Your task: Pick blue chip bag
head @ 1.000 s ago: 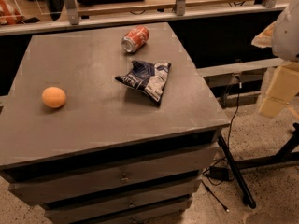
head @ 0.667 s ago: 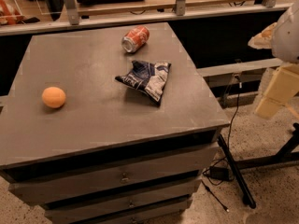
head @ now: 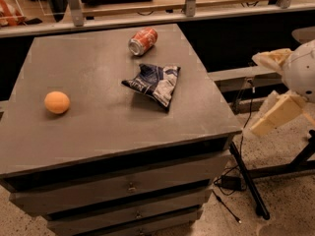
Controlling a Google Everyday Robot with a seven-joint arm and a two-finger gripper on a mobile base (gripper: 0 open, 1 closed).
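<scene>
The blue chip bag (head: pixel 155 82) lies crumpled on the grey cabinet top (head: pixel 98 127), right of centre. It is dark navy with white patches. My gripper (head: pixel 256 95) is off the table's right side, above the floor and well right of the bag. Its two cream fingers (head: pixel 275 114) are spread apart and hold nothing.
A red-orange soda can (head: pixel 142 41) lies on its side behind the bag. An orange ball (head: pixel 57 102) sits at the left. The cabinet has drawers (head: pixel 128 186) in front. A black stand and cables (head: pixel 248 186) are on the floor to the right. A shelf rail (head: pixel 147 14) runs behind.
My gripper has moved a little left and down, toward the table's right edge. The bag, can and ball have not moved.
</scene>
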